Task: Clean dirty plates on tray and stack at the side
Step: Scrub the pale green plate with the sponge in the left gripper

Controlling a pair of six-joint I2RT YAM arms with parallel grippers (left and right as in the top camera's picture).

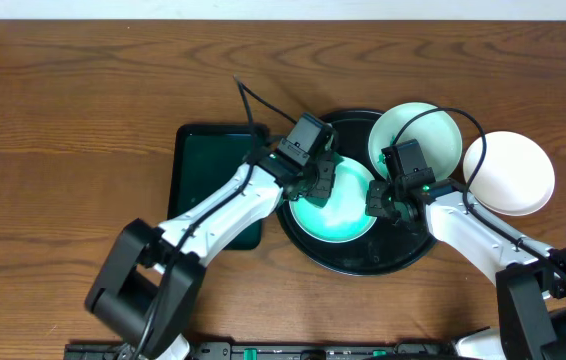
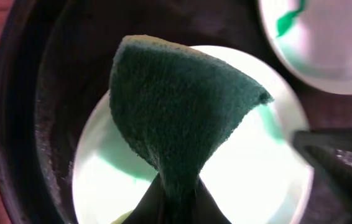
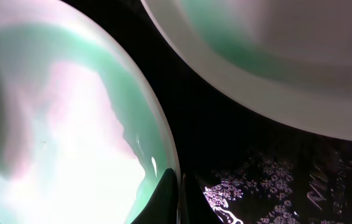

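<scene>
Overhead, the round black tray sits on the brown wooden surface, with a smaller dark green rectangular tray just beside its left edge. Three plates are in view. The middle plate lies inside the black tray and glows pale mint. A second plate rests at the tray's upper right, overlapping its rim. A third plate, plain white, lies off the tray to its right, on the wood, touching or almost touching the second one.

Both arms reach in over the tray from the near side. The left gripper hangs over the left part of the middle plate. Its fingers are pinching a dark green sponge, which the left wrist view shows fanning out above the plate from a narrow gathered end held between them. The same view shows a green smudge on the second plate, at the tray's far side.

The right gripper is at the right rim of the middle plate, between it and the second plate. In the right wrist view its fingers are pressed together right at that plate's edge, over the wet, speckled tray floor. Whether the rim itself is caught between them cannot be told.
</scene>
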